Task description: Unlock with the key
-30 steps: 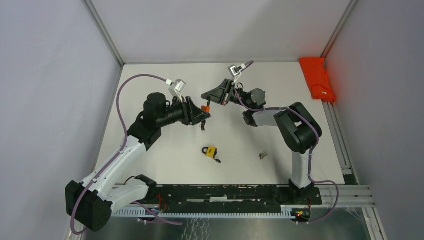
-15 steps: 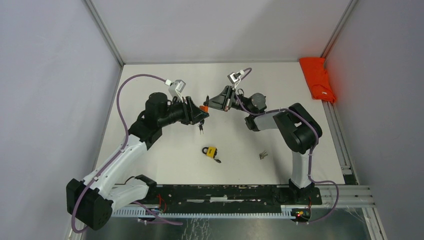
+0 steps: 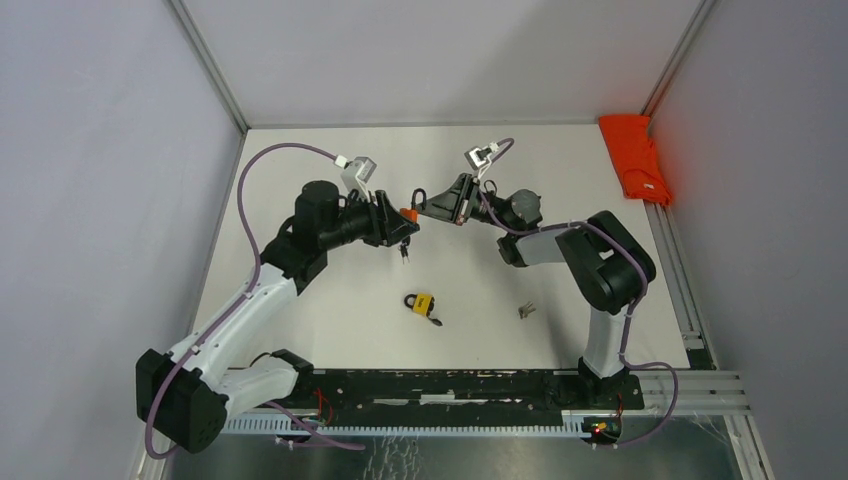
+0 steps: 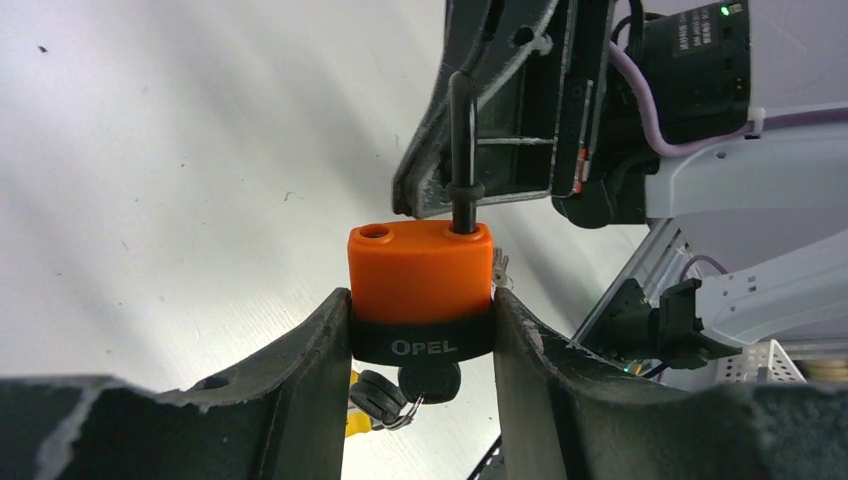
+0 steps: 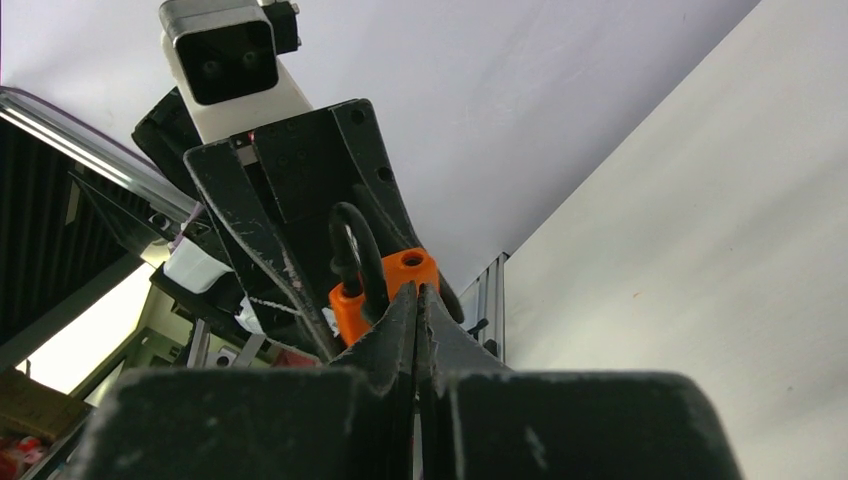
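My left gripper [image 3: 404, 224] is shut on an orange padlock [image 3: 408, 213] and holds it above the table. In the left wrist view the padlock [image 4: 420, 270] sits between the fingers [image 4: 300, 380]. Its black shackle [image 4: 461, 150] stands raised, with one hole in the body left bare. A black key [image 4: 430, 382] on a ring hangs from the padlock's underside. My right gripper [image 3: 424, 206] is shut with nothing between its jaws, its tips right beside the shackle [image 5: 355, 250] and the padlock [image 5: 390, 285].
A yellow padlock [image 3: 422, 303] with keys lies on the table below the held one. A loose pair of keys [image 3: 525, 310] lies to its right. A red cloth [image 3: 637, 158] lies at the back right edge.
My right gripper has drawn back to the right and swung round at the padlock. The shackle now shows raised above the orange body. The left arm shifted slightly.
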Robot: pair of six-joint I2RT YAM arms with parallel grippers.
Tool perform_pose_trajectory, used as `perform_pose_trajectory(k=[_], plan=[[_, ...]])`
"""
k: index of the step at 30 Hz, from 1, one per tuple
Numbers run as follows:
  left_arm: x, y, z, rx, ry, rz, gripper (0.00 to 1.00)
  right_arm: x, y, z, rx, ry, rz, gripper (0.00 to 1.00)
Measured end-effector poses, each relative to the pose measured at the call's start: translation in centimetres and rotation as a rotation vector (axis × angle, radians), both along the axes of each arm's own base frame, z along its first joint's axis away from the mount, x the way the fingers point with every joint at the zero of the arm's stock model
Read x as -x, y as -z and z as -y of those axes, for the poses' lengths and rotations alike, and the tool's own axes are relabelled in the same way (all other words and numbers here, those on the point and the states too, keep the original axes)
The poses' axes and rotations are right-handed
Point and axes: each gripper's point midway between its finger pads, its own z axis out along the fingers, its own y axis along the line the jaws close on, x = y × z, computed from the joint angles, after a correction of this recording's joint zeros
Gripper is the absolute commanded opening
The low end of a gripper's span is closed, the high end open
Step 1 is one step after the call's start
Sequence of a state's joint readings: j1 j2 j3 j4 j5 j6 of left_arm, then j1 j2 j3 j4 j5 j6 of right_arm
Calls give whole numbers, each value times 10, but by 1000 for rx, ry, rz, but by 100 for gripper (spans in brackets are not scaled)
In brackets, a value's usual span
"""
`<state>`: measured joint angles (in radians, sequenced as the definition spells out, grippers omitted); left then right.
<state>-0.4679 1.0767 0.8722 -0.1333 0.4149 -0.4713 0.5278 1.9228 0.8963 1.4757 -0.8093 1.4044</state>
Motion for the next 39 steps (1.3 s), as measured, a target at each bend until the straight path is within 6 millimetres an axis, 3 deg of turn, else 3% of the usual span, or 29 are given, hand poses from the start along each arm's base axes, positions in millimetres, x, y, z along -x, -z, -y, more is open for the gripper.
perform_pose_trajectory(k=[7, 12, 16, 22, 28, 30, 35, 39], plan=[[-16, 19, -6, -54, -64, -23, 2, 2, 1, 3, 5, 2, 1, 0], [-28, 50, -6, -111, -92, -86, 2, 1, 3, 4, 10, 7, 20, 0], [-41, 80, -5, -157, -116, -142, 2, -10, 16, -3, 22, 4, 43, 0], [-72, 135, -9, -277, -200, -235, 2, -29, 56, 2, 75, 42, -23, 0], [-112, 193, -13, -417, -286, -301, 2, -34, 66, 26, 101, 112, -17, 0], [-125, 216, -11, -454, -299, -323, 2, -32, 55, 41, 105, 154, 39, 0], [-136, 203, 0, -449, -300, -285, 2, -24, 23, 62, 118, 227, 191, 0], [-129, 189, 27, -453, -248, -260, 2, -18, 2, 70, 139, 268, 312, 0]])
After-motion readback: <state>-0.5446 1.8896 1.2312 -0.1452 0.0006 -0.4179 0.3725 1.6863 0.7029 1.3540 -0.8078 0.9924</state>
